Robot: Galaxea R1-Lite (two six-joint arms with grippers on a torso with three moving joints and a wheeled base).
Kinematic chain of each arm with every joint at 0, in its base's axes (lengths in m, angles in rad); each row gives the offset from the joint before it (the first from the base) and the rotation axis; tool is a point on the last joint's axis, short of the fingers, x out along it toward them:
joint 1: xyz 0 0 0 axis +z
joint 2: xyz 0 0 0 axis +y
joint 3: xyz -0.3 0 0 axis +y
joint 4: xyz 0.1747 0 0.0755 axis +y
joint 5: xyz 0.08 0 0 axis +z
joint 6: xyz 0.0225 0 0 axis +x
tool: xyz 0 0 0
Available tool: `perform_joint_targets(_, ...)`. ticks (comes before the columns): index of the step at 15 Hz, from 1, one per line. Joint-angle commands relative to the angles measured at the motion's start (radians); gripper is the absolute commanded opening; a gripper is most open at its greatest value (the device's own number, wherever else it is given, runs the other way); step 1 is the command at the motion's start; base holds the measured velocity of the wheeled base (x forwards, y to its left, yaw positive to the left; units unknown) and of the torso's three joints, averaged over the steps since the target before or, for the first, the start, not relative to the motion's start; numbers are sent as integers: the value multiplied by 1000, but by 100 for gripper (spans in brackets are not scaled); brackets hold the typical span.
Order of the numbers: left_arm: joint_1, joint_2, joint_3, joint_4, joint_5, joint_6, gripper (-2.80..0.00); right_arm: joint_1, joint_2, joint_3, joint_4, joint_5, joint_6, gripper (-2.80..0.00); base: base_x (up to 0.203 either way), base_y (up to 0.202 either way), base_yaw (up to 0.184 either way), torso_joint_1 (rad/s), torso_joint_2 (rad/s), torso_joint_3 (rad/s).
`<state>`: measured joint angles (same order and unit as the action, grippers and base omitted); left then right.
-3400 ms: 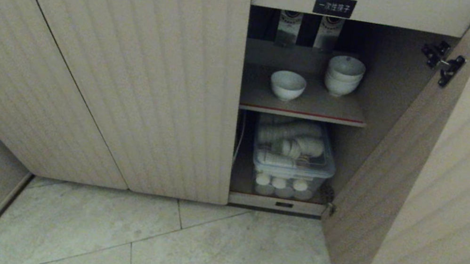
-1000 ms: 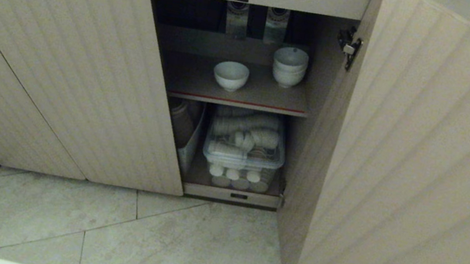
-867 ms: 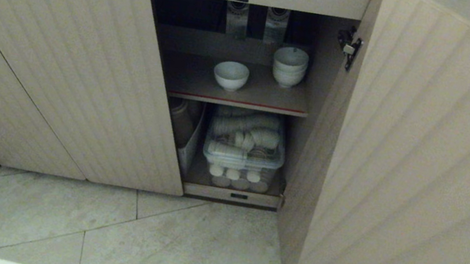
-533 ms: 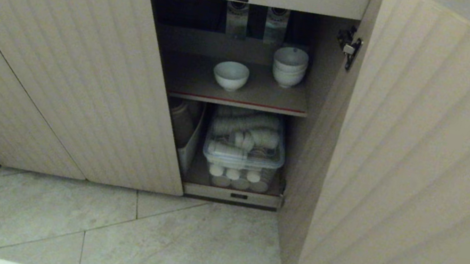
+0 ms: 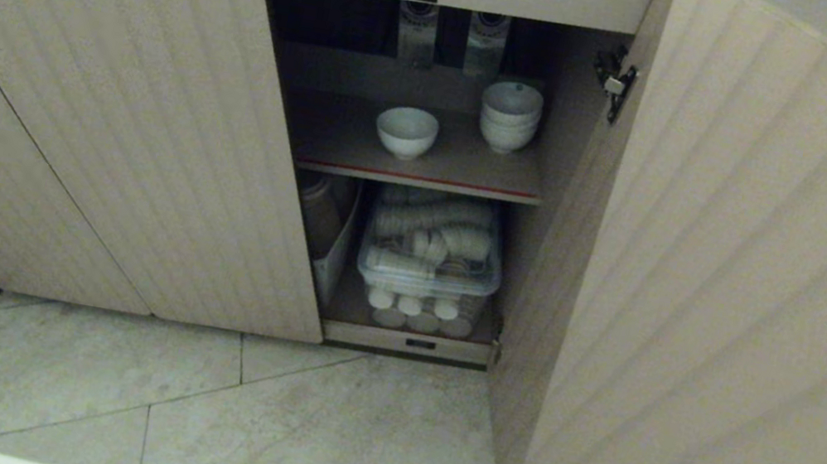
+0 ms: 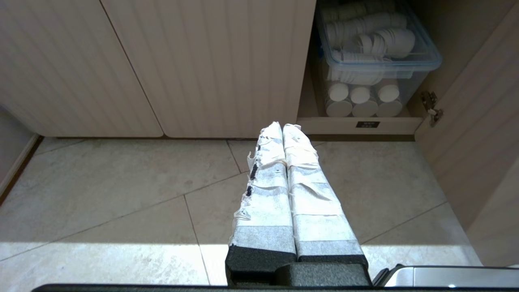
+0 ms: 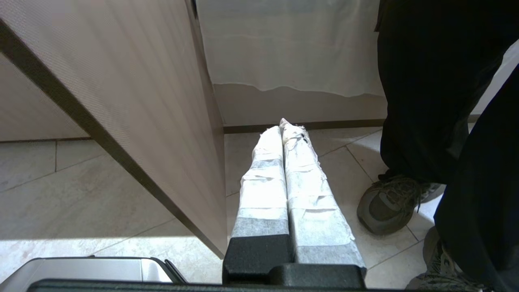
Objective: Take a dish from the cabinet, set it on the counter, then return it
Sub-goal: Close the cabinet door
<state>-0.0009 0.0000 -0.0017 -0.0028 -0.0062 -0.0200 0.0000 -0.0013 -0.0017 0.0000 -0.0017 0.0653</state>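
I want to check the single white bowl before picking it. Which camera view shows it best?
The head view: the dish stands alone on the cabinet shelf, unobstructed. The left wrist view shows only the lower compartment; the right wrist view shows the open door and floor, no bowl.

Both arms hang low and out of the head camera's sight, each wrist aimed forward and down. The left gripper [image 6: 282, 126] has its two tape-wrapped fingers [image 6: 265, 190] pressed flat together, tips toward twelve o'clock. The right gripper [image 7: 282, 126] matches it (same white wrapping), fingers [image 7: 308, 194] closed tight with nothing between them.
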Motion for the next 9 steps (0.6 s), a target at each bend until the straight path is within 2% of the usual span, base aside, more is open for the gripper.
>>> perform_joint_targets(1, -1, 0, 0, 0, 0, -1, -280, 0, 1, 0, -2, 0, 1, -280, -77, 0, 8, 4, 2, 1)
perform_joint_targets(9, -1, 0, 0, 0, 2, -1, -280, 0, 1, 0, 0, -1, -1, -280, -188, 0, -1, 2, 1, 3)
